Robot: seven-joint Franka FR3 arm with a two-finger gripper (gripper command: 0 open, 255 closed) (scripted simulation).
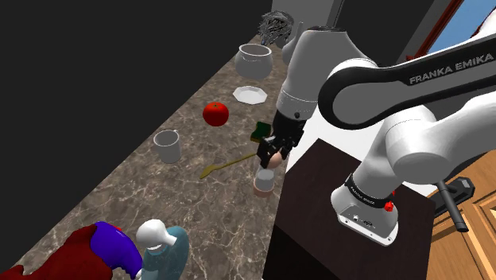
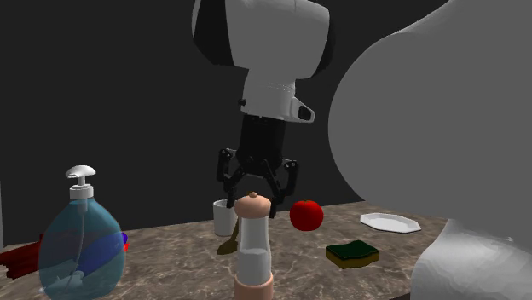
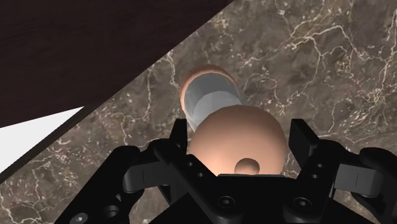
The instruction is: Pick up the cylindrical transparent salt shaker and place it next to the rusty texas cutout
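The salt shaker [image 1: 264,182] stands upright near the counter's edge by the stand; it has a clear body with a peach cap and base [image 2: 253,247]. My black gripper [image 2: 256,181] hangs straight over it, open, with its fingers spread on either side of the rounded cap [image 3: 238,137] and not clasping it. In the wrist view the clear body [image 3: 213,95] shows beyond the cap. The rusty red Texas cutout [image 1: 67,256] lies at the near end of the counter, at the shoulder view's lower left, and at the far left of the second exterior view [image 2: 17,256].
A soap dispenser [image 1: 161,246] and a blue-purple object [image 1: 113,243] sit by the cutout. Along the marble counter [image 1: 119,199] are a white mug [image 1: 167,146], a gold spoon [image 1: 226,165], a red apple [image 1: 215,113], a green sponge [image 1: 261,130], a plate [image 1: 249,94] and a bowl [image 1: 254,60]. The dark stand [image 1: 318,207] borders the counter.
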